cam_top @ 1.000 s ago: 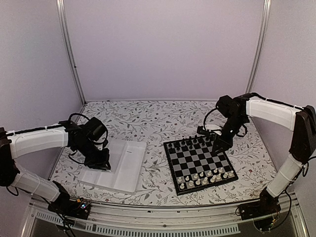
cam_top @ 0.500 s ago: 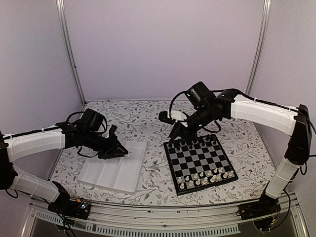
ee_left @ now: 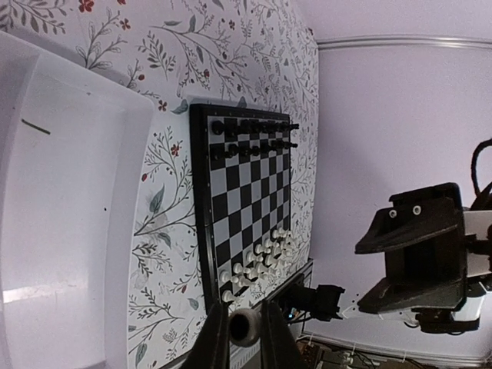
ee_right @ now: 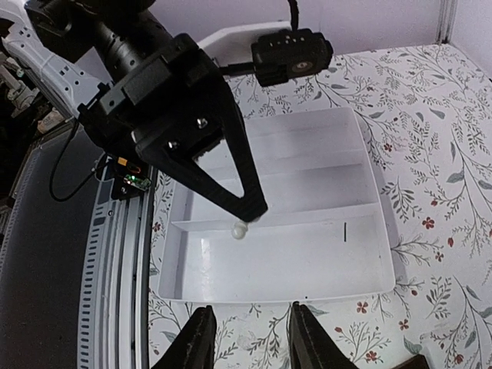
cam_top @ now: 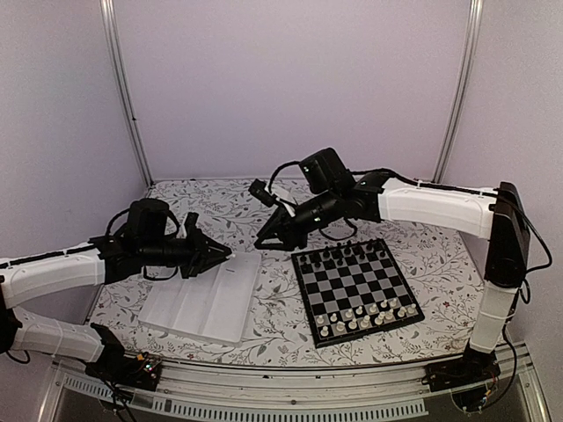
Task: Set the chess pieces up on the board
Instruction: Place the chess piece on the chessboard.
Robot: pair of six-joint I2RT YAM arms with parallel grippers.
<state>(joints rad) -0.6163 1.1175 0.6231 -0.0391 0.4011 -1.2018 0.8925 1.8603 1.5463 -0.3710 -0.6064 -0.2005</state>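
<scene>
The board (cam_top: 356, 283) lies flat on the flowered tablecloth (cam_top: 264, 207), and everything else is best placed from it. The black pieces (cam_top: 343, 255) stand in the two rows along the board's far edge and the cream-white pieces (cam_top: 365, 316) in the two rows along its near edge, with the middle squares bare. From overhead the figures are too small to tell whether each square in those rows is filled. To the left of the board, with a strip of cloth between, lies a white compartment tray (cam_top: 198, 303), set at a slant to the board's side. The left gripper (ee_right: 250, 214) is off the board, to its left, raised above the side of the tray that faces the board. Its fingers are closed nearly together on one cream-white piece (ee_left: 244, 327), a small rounded figure pinched at the very tips and held above the tray. The right arm reaches across past the board's far left corner, so the right gripper (ee_right: 252, 311) hangs above the cloth between board and tray. It points away from the board toward the left gripper. Its fingers stand apart with only cloth and the tray's rim seen between them, and nothing in their grasp.
</scene>
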